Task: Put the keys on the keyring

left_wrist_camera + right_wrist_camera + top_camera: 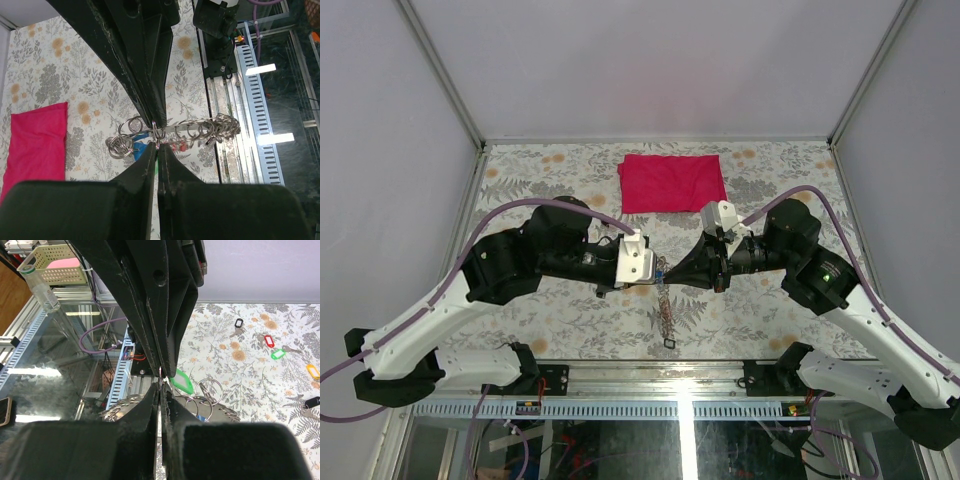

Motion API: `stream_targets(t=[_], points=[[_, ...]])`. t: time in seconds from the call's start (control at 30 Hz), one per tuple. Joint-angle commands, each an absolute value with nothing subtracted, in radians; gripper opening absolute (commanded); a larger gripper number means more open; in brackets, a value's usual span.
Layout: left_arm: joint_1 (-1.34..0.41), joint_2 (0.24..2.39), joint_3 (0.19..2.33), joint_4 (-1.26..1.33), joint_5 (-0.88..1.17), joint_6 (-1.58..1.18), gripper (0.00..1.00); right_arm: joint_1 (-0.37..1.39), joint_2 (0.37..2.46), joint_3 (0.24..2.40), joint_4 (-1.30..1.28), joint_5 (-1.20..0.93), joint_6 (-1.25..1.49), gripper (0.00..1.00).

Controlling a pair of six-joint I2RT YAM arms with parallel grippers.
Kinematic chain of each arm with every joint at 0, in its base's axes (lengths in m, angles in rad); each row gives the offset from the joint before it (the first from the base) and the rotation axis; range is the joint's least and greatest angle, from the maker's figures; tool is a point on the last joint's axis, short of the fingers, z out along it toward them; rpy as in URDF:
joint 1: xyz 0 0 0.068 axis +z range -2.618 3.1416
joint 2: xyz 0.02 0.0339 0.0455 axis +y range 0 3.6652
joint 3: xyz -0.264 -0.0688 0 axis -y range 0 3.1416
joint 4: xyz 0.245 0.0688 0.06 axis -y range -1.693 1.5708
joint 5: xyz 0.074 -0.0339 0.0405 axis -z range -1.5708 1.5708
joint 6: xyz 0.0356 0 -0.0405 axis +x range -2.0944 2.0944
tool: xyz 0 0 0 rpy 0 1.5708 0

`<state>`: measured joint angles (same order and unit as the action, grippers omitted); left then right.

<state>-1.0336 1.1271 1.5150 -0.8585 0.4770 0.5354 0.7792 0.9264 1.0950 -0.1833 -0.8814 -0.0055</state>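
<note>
Fingers of both arms are closed tight. We see the left gripper (156, 141) and the right gripper (160, 384) pinch the keyring (220, 131) at the worktop (570, 320) centre; it hangs toward 6 o'clock. A green tag (181, 382) shows just beside its rings. Loose keys (269, 341) lie apart.

Top view, centre: the ring cluster (665, 312) is too small to tell keys from rings. Left wrist view: the red cloth (35, 145) is cut by the left edge; the left gripper's fingers (145, 172) hide the cluster's middle.
</note>
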Motion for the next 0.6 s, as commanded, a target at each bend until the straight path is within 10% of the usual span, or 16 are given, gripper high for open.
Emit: stream_targets(t=[0.0,0.57], points=[[-1.040,1.108,1.517,-0.846,0.460,0.541,0.00,0.783,0.888,1.139,-0.113,-0.890,0.000,0.00],[-1.040,1.008,1.386,-0.607,0.425,0.433,0.00,0.783,0.807,0.960,0.444,-0.831,0.333,0.00]])
